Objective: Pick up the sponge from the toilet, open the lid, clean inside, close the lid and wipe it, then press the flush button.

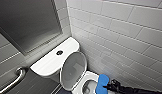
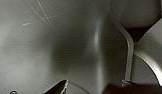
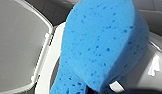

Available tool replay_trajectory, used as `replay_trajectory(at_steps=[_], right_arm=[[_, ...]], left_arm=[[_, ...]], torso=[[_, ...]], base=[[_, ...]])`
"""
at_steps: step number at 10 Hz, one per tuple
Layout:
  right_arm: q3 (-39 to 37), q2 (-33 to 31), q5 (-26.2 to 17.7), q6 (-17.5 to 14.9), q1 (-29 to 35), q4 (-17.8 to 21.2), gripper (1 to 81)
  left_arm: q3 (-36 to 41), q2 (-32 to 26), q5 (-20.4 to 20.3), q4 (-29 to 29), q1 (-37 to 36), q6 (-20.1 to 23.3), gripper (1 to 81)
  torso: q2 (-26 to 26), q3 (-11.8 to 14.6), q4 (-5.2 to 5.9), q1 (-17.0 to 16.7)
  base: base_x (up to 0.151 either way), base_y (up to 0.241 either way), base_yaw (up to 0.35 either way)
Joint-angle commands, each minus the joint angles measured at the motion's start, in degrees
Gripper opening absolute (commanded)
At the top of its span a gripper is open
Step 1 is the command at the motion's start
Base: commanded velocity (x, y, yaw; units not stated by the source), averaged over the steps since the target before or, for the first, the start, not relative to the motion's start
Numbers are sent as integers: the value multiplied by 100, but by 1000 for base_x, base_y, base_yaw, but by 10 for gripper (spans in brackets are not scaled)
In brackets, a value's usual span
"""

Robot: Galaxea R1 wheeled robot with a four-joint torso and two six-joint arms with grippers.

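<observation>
Sponge (image 1: 102,81) is clamped in your right gripper (image 1: 105,86) over the near right side of the toilet (image 1: 50,62). The blue pad stands up from the gripper and overlaps the white rim (image 1: 91,74) of the bowl. Your right arm (image 1: 132,89) comes in low from the lower right corner of the head view, stretched almost level toward the bowl.

From the right wrist, the sponge (image 3: 102,45) looms close, with the lid (image 3: 17,45) showing its grey underside beyond it.

The lid (image 1: 73,68) is up and leans back against the tank, so the bowl lies open. You cannot make out what is in it.

The flush button (image 1: 59,52) sits on the flat tank top. A grab bar (image 1: 18,75) runs along the grey wall beside the tank, and white tiles (image 1: 127,35) cover the wall on the other side.

Your left gripper (image 2: 59,88) shows as a dark tip against a smooth grey surface. It is wide open.
</observation>
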Motion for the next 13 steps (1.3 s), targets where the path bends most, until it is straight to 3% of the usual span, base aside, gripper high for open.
replay_trajectory(at_steps=[1, 6, 13], right_arm=[[942, -870, 283, 29, 339, 242, 10], [1304, -1321, 1136, 29, -759, 251, 10], [2315, -1866, 2147, 3, -1666, 260, 10]], left_arm=[[13, 59, 454, 29, 90, 7, 811], [13, 59, 454, 29, 90, 15, 811], [13, 85, 454, 37, 90, 15, 811]], torso=[[0, 0, 0, 0], [0, 0, 0, 0], [0, 0, 0, 0]], base=[[0, 0, 0], [0, 0, 0], [0, 0, 0]])
